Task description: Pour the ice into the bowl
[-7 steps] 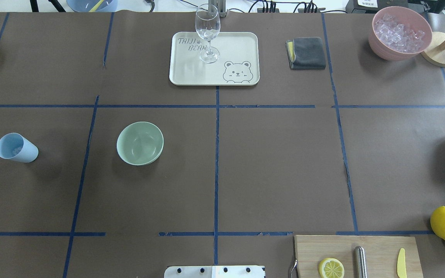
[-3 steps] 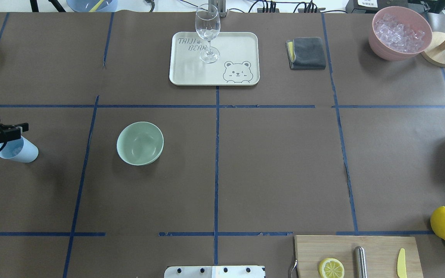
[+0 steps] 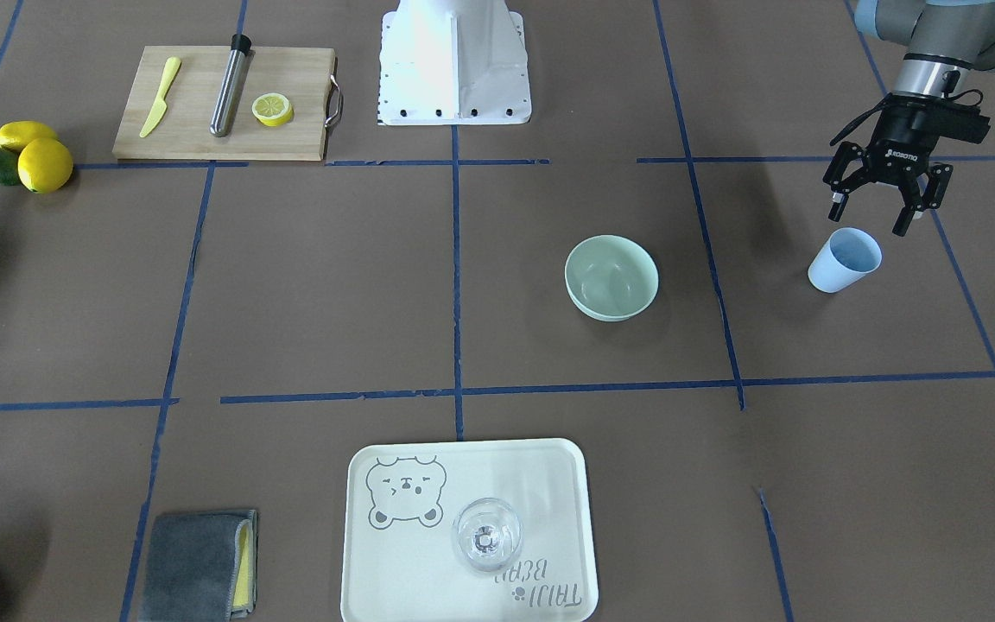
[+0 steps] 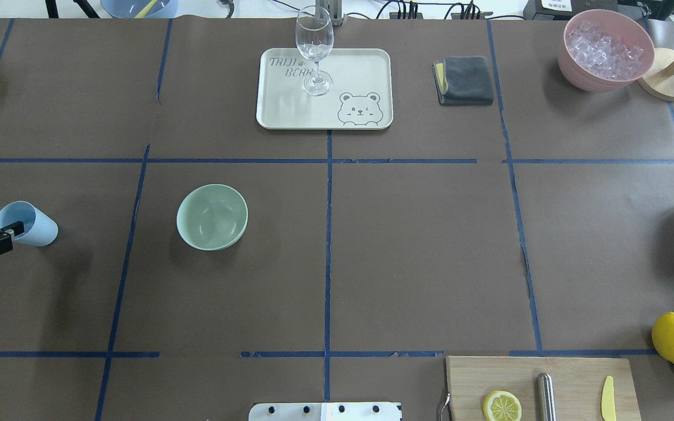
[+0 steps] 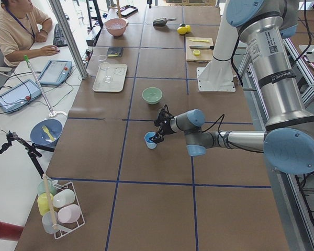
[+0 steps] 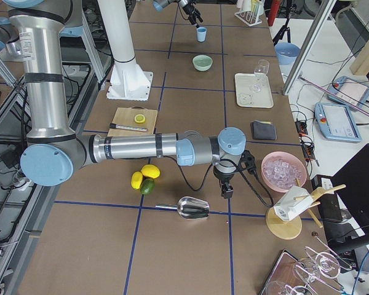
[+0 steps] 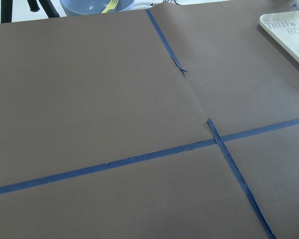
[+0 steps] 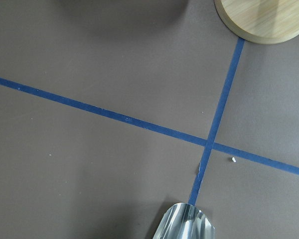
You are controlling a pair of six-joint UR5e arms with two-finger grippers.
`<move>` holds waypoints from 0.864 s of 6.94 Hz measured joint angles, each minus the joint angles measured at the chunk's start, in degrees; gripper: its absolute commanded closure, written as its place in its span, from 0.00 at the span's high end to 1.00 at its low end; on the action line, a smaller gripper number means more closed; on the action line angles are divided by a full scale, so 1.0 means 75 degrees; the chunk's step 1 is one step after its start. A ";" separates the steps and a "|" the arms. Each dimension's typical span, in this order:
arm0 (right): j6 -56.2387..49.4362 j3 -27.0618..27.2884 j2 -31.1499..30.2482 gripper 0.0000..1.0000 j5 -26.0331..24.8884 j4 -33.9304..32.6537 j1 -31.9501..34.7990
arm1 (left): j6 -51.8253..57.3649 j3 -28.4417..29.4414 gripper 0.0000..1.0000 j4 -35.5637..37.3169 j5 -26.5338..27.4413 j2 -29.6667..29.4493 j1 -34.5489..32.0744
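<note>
The left gripper [image 3: 869,218] has swung in during the last 1 second and now hangs just over the blue cup [image 3: 845,259], jaws apart, so a grasp looks next. The cup stands upright on the table [image 3: 290,285], long axis vertical, mouth up. I cannot make out ice inside it. The green bowl [image 3: 611,278] sits empty, well apart. The right gripper [image 6: 227,187] jaws are open.

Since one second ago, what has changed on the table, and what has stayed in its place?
The left gripper came into the overhead view from the table's left end, then shifted back toward the robot. It is now open close to the rim of the light blue cup, with nothing in it. The cup, the mint-green bowl and the glass on the tray have not moved.
</note>
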 measured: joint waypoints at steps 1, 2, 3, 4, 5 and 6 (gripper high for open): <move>0.0002 0.0020 0.0000 1.00 0.0002 0.0000 0.0000 | -0.0022 0.0010 1.00 -0.0079 0.0421 0.0105 0.0259; 0.0003 0.0023 0.0000 1.00 0.0003 0.0000 0.0000 | -0.0038 0.0043 1.00 -0.0096 0.0742 0.0138 0.0483; 0.0004 0.0023 -0.0003 1.00 0.0004 0.0000 0.0000 | -0.0070 0.0107 1.00 -0.0089 0.0987 0.0142 0.0717; 0.0001 0.0020 -0.0008 1.00 0.0004 0.0000 0.0000 | -0.0236 0.0175 1.00 -0.0078 0.1097 0.0137 0.0914; -0.0004 0.0016 -0.0010 1.00 0.0004 0.0000 0.0000 | -0.0527 0.0277 1.00 -0.0066 0.1148 0.0110 0.1122; -0.0006 0.0012 -0.0011 1.00 0.0004 0.0000 0.0000 | -0.0732 0.0403 1.00 -0.0063 0.1223 0.0075 0.1266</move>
